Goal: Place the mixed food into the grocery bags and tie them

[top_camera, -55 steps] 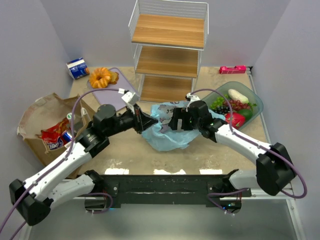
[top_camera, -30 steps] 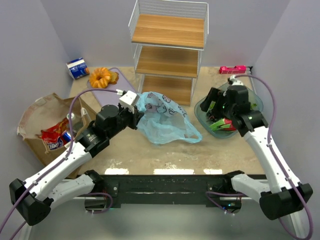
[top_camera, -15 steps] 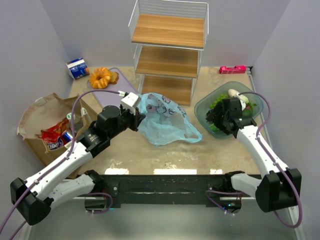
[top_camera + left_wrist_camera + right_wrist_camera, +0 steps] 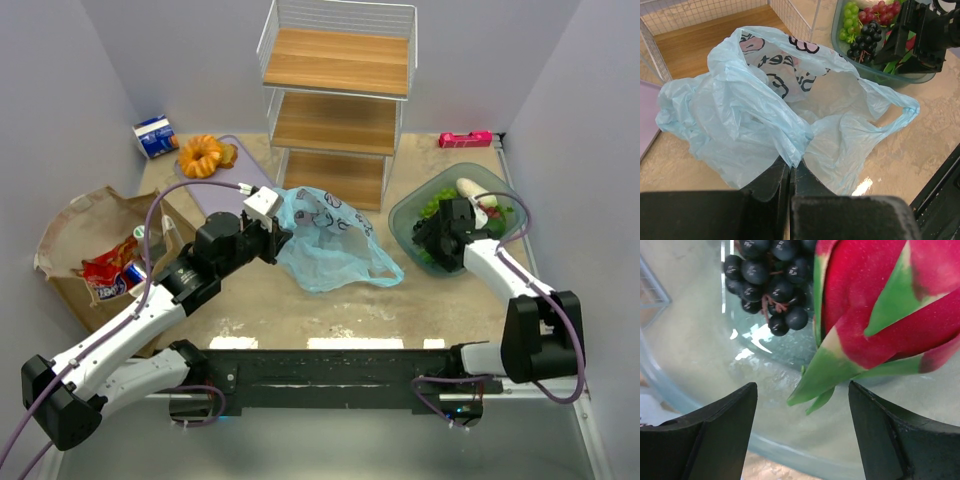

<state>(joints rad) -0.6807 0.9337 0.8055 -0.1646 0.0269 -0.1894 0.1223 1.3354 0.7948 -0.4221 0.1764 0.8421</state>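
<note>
**Blue bag pinched at its edge, right end effector down in the fruit bowl**

The thin light-blue plastic bag lies crumpled mid-bench in front of the white wire shelf rack. Its mouth faces the green translucent bowl; whether it holds anything is hidden by its folds. The left end effector is shut tight on a fold of the bag's near edge, its arm stretched low from the left.

The pink dragon fruit and dark grapes sit in the bowl. From above, the right arm covers most of them. The right end effector dips into the bowl with its jaws wide apart, either side of a green scale tip and gripping nothing.

The large brown paper bag lies far left, with the red crinkly snack packet showing in its mouth.

Under two seconds ago the right end effector was at the blue bag. The left has shifted a little.
</note>
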